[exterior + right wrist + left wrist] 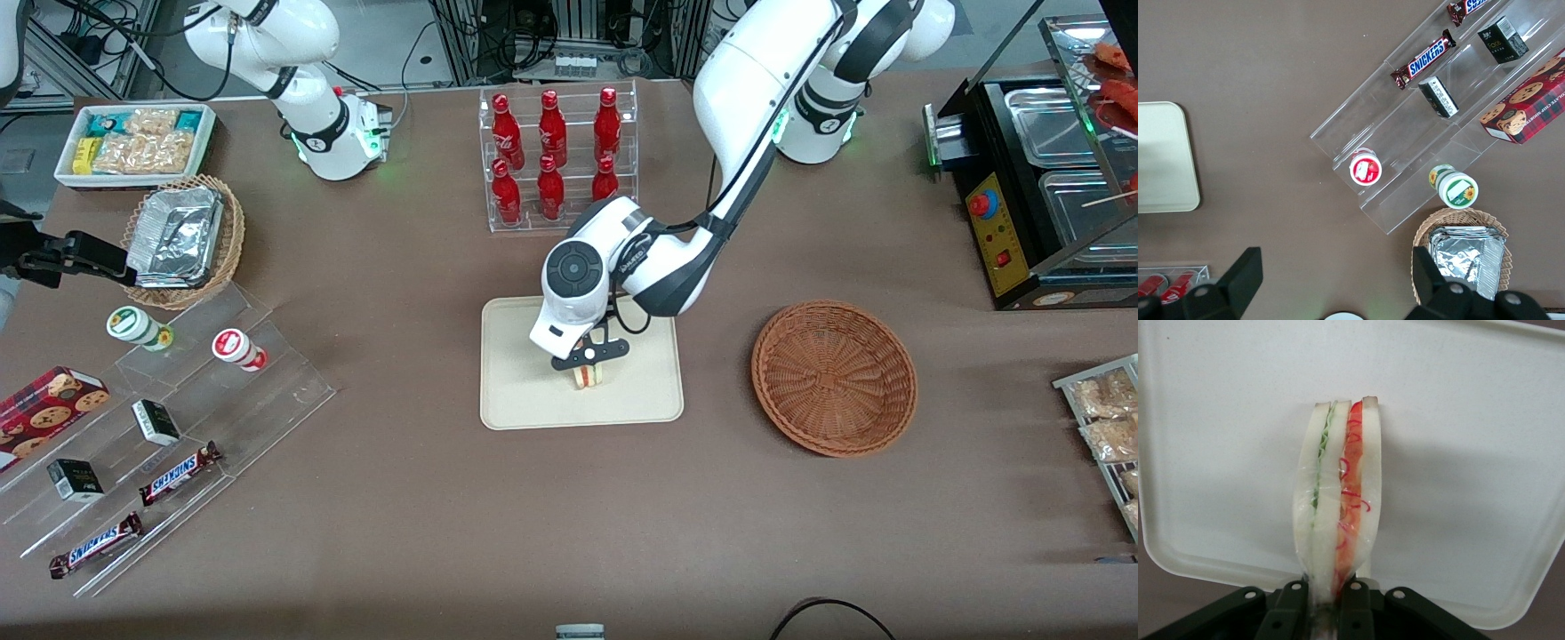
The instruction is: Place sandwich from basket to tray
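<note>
Front view | gripper [589, 358] low over tray [516, 391], fingers [1355, 613] clamped tight on sandwich [1338, 513], which stands upright above the tray's middle | basket [834, 377] beside tray, toward working arm's end

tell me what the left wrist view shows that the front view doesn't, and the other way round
Only the left wrist view shows the sandwich's green and red filling layers up close, pinched between the gripper's fingers. Of these two, only the front view shows the empty basket toward the working arm's end of the table, the rack of red bottles and the snack shelves. Both show the gripper shut on the sandwich over the tray.
</note>
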Controlling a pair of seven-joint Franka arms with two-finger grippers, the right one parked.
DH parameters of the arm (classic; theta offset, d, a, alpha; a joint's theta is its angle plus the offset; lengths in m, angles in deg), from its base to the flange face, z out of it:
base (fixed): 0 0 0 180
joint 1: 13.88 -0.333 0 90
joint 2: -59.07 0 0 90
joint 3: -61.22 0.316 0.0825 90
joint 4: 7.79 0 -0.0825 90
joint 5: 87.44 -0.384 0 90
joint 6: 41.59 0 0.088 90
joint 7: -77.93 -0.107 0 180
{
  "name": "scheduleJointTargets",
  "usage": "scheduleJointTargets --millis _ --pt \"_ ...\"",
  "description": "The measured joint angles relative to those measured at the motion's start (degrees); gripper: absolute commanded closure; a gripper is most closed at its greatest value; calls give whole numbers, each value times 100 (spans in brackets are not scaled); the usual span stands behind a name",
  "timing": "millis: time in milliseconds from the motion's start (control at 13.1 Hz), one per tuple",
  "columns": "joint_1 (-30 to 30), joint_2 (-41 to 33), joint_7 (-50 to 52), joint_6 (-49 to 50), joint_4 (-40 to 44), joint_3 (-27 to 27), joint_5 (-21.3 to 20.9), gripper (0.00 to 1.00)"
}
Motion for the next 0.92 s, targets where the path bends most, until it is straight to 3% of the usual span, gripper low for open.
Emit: scheduleJointTargets --millis 76,153,229,915 --pt "7 26 73 0 1 0 -122 84" --pt "11 48 142 0 1 1 -198 22" --pt "12 69 180 0 1 1 -235 0" --pt "-5 -16 217 328 543 44 -241 0"
